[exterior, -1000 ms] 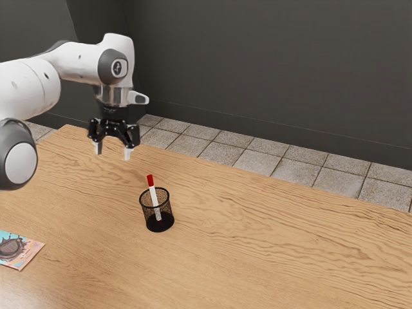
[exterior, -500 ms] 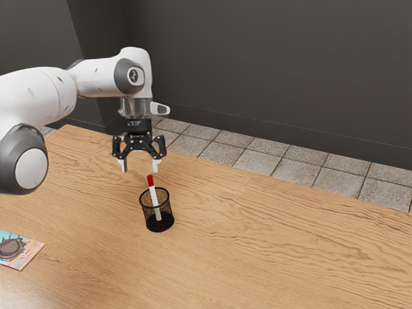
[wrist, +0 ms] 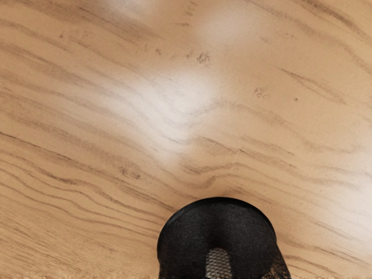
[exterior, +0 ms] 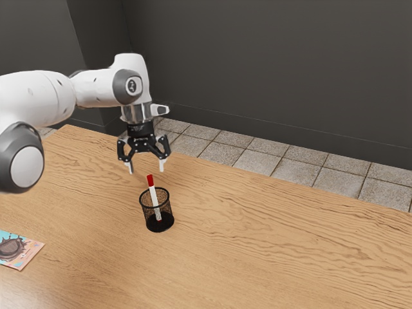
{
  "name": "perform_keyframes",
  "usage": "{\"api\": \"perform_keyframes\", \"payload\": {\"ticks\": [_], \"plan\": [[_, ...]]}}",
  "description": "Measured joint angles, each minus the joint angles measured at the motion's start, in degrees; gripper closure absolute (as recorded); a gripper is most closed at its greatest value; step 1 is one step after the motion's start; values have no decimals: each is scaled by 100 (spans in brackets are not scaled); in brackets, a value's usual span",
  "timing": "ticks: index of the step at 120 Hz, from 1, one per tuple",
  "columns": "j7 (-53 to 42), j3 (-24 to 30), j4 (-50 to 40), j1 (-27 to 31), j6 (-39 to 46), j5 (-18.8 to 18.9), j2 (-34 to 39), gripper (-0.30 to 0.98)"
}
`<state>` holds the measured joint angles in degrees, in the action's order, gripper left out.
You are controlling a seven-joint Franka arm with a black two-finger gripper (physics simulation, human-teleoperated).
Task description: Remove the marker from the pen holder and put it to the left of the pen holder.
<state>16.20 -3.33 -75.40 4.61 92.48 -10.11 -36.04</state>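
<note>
Since the marker (exterior: 154, 196) stands in the pen holder (exterior: 168, 209), its long axis near upright and its red cap (exterior: 150, 181) tipped toward the exterior view's left, the grasp calls for a mostly downward approach. The gripper (exterior: 146, 170) hangs above, fingers wide apart and empty, the cap seemingly below their gap; exact depth alignment I cannot tell.

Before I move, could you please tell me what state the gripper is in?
Gripper: open, holding nothing; the marker is in the pen holder.
</note>
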Motion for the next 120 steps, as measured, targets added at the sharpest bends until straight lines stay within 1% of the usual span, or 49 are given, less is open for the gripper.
{"api": "perform_keyframes", "payload": {"ticks": [20, 37, 64, 72, 103, 120], "plan": [[71, -11, -776, -90, 218, 66, 525, 2], [141, -4, -885, -237, 389, 62, 589, 3], [230, -9, -1270, -249, 634, -23, 684, 9], [251, -5, -1282, -243, 675, -39, 689, 15], [306, -7, -1287, -213, 751, -69, 691, 45], [329, -9, -1287, -198, 765, -83, 699, 57]]}}
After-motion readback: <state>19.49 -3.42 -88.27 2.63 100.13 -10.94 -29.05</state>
